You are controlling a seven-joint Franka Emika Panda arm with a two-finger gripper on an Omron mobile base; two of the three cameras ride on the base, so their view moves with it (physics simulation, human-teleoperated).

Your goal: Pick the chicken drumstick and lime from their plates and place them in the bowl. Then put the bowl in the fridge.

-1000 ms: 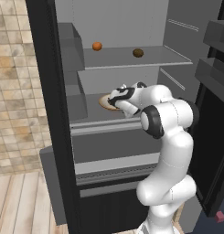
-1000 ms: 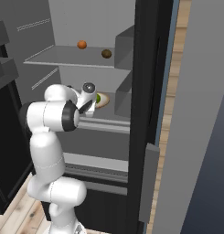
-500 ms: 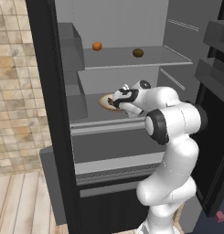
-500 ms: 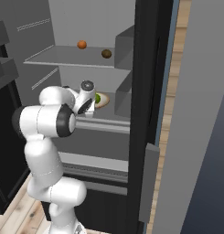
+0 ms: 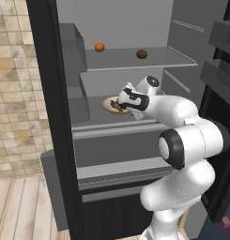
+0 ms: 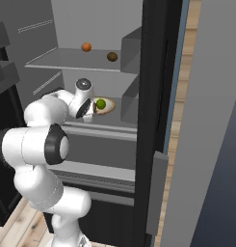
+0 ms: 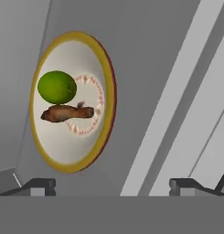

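The bowl [image 7: 72, 146] rests on the middle shelf of the open fridge [image 5: 50, 117]. Inside it the green lime [image 7: 57, 87] lies against the brown chicken drumstick [image 7: 67, 113]. My gripper [image 7: 112, 187] is open, a short way back from the bowl and to one side of it, with nothing between its fingertips [image 7: 38, 186]. From the left base view the gripper [image 5: 125, 100] hangs at the bowl's [image 5: 107, 105] near edge, above the shelf. In the right base view the lime [image 6: 100, 103] shows just past the gripper [image 6: 90, 108]. The plates are out of view.
An orange ball [image 5: 100, 47] and a dark brown ball [image 5: 141, 54] sit on the upper shelf. Door bins [image 5: 219, 75] jut out to the right of my arm. The fridge's dark side wall [image 6: 155, 120] stands close beside the shelf. A closed drawer front [image 5: 116, 147] lies below the bowl's shelf.
My elbow has swung lower and outward, toward the door side. The hand stays near the bowl's edge. The bowl, lime and drumstick have not moved.
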